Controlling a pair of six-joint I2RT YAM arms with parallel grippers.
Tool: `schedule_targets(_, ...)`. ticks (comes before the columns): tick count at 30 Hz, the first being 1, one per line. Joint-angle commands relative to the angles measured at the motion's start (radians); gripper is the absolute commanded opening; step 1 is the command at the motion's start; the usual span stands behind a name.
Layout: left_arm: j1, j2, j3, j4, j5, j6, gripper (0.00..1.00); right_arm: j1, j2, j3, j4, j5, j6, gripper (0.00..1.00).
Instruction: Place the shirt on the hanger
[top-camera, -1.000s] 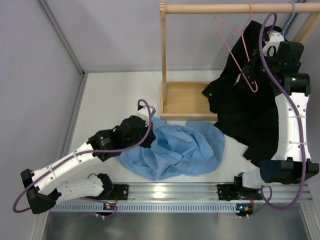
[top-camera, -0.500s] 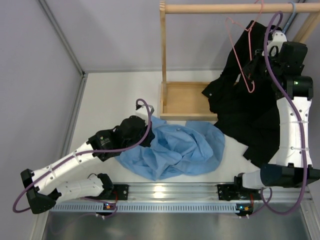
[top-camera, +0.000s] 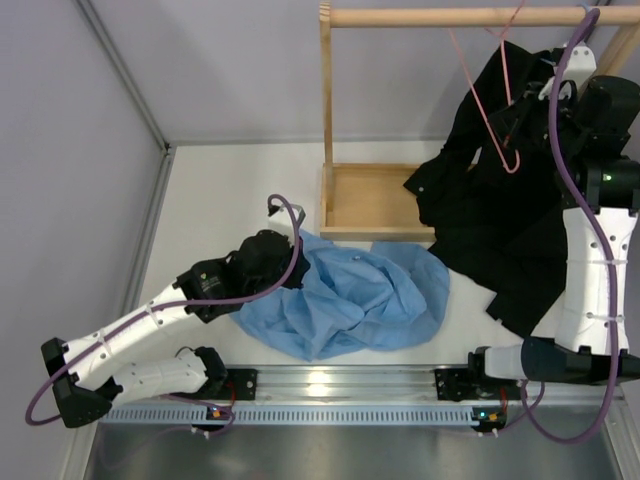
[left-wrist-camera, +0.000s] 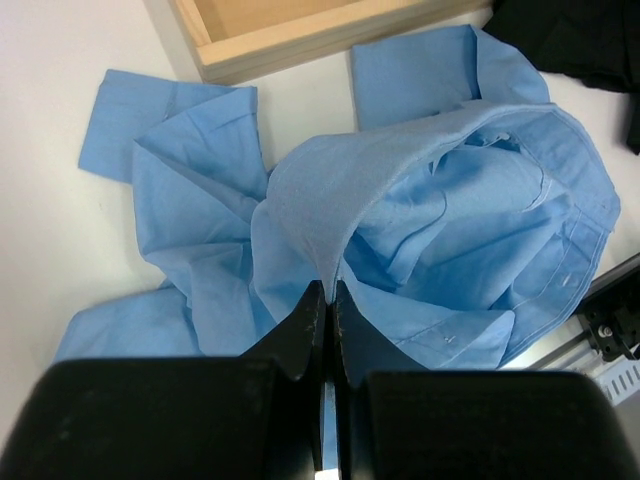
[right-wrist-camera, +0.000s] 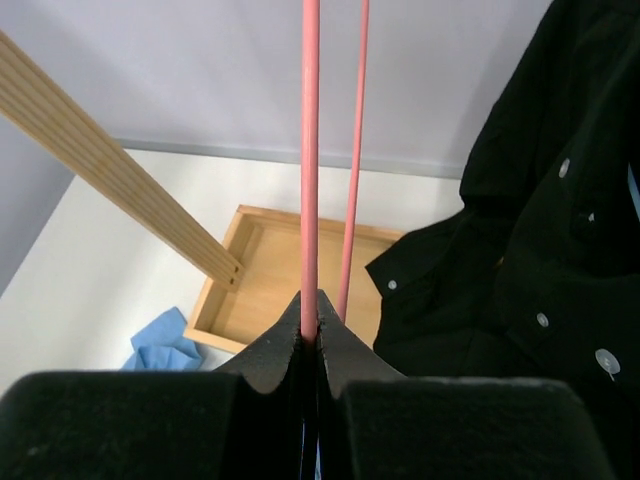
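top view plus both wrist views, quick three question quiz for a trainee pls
1. Fill in: the black shirt hangs below the wooden ____.
2. True or false: the right claw is shut on the pink hanger.
3. The left claw pinches: A) the pink hanger B) the light blue shirt C) the black shirt.

Key: 1 rail; 2 true; 3 B.

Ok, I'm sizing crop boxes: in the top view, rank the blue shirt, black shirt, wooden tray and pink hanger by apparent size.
1. black shirt, though hanging nearer the camera
2. blue shirt, crumpled
3. wooden tray
4. pink hanger
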Motion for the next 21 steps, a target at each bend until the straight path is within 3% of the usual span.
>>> schedule_targets(1,-0.002,-0.024,-0.015,0.085,-0.042,-0.017,0.00,0.009,-0.025,0.067,0.114,-0.068,0.017,0.00)
schedule_targets(7,0.001,0.017,-0.006,0.134,-0.098,-0.030,0.00,0.009,-0.115,-0.018,0.091,-0.169,0.019,0.00)
schedule_targets(13,0.054,0.126,0.119,0.134,-0.125,-0.037,0.00,0.020,-0.382,-0.357,0.060,-0.306,0.023,0.00)
schedule_targets(14,0.071,0.161,0.131,0.134,-0.111,-0.036,0.00,0.052,-0.424,-0.449,0.074,-0.301,0.033,0.00)
schedule_targets(21,0.214,0.307,0.241,0.148,0.070,-0.014,0.00,0.273,-0.637,-0.667,-0.051,-0.254,-0.016,0.00)
